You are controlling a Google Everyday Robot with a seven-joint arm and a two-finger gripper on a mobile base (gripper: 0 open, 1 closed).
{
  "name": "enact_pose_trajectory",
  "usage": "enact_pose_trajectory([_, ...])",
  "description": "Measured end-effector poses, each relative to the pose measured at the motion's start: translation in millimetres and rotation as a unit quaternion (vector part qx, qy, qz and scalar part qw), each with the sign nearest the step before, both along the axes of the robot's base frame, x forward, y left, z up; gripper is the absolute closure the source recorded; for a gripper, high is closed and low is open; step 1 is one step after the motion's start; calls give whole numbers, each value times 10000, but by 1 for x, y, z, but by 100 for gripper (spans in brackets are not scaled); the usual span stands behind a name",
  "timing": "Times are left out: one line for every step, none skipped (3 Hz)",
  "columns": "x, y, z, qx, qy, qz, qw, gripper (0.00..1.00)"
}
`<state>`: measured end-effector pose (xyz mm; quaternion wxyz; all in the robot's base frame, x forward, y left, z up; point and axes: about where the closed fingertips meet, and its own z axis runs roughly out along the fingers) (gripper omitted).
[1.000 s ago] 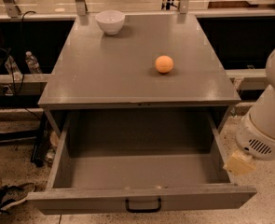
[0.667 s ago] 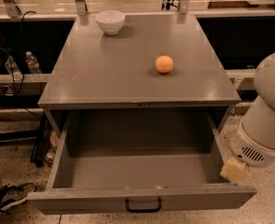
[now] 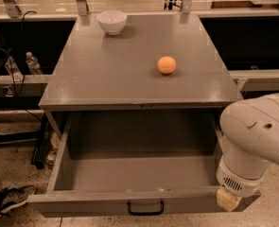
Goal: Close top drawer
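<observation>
The top drawer [image 3: 101, 198] of the grey cabinet is pulled far out and looks empty inside. Its flat grey front panel faces me at the bottom of the view, with a black bar handle [image 3: 145, 208] at its centre. My gripper [image 3: 228, 200] hangs below the big white arm [image 3: 257, 136] at the lower right. Its yellowish tip sits at the drawer's front right corner, level with the top edge of the front panel. The arm covers the drawer's right wall.
On the cabinet top [image 3: 120, 74] stand a white bowl [image 3: 111, 21] at the back and an orange ball [image 3: 166, 65] right of centre. Water bottles [image 3: 33, 63] and cables lie at the left. A person's shoe [image 3: 4, 200] is at the lower left.
The arm has swung left and down, bringing the gripper tip from outside the drawer's right side to its front right corner. The drawer has not moved.
</observation>
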<state>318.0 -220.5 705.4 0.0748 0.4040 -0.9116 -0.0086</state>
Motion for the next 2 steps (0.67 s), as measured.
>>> enact_pose_trajectory([-7, -2, -16, -223, 144, -113, 9996, 100])
enact_pose_trajectory([-16, -7, -33, -275, 277, -210, 9990, 100])
